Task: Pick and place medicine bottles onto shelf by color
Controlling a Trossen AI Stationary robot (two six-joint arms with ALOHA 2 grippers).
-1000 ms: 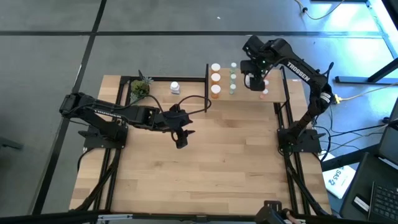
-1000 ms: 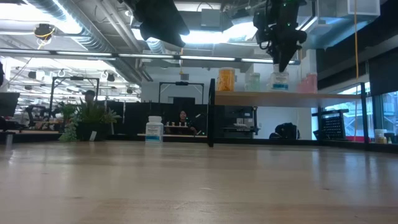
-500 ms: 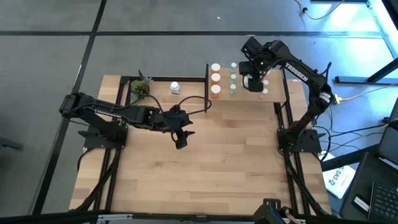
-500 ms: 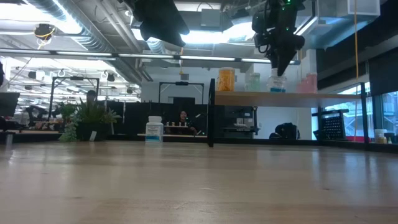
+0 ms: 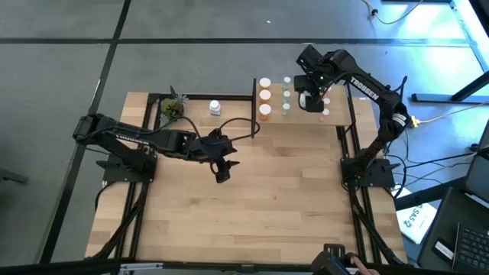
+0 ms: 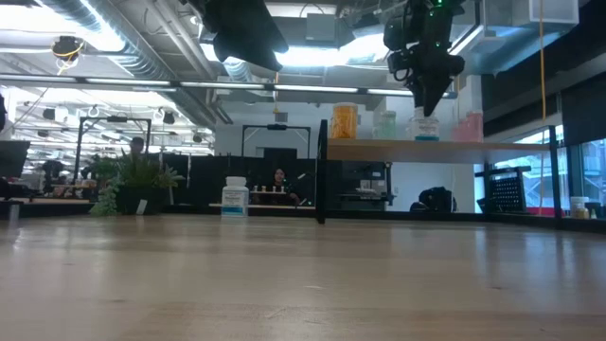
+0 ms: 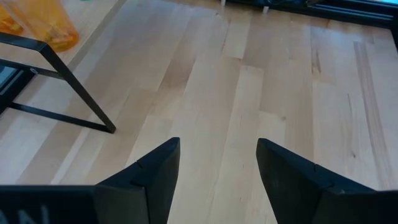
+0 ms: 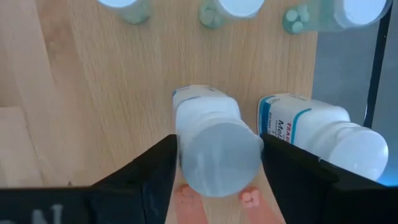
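The shelf point(image 5: 302, 118) stands at the table's far right and carries a row of orange bottles point(image 5: 264, 95), a row of green ones point(image 5: 286, 95) and pinkish ones point(image 5: 325, 114). My right gripper point(image 8: 217, 168) hangs over the shelf, shut on a white medicine bottle point(image 8: 208, 118). A second white bottle point(image 8: 311, 127) stands right beside that one. Another white bottle point(image 5: 215, 108) stands on its base on the tabletop, left of the shelf. My left gripper point(image 5: 221, 174) hovers open and empty over the middle of the table. My right gripper has the white bottle's upper body, just under the cap point(image 8: 186, 155), between its two fingers, one on each side. The fingers come from above, pointing steeply down. The bottle stands upright, and in the low view its base point(image 6: 426, 135) is on the shelf board.
A small potted plant point(image 5: 173, 108) stands at the table's far left. The shelf's black frame leg point(image 7: 74, 81) shows ahead of my left gripper. Bare wooden tabletop point(image 5: 252, 214) spreads over the near half.
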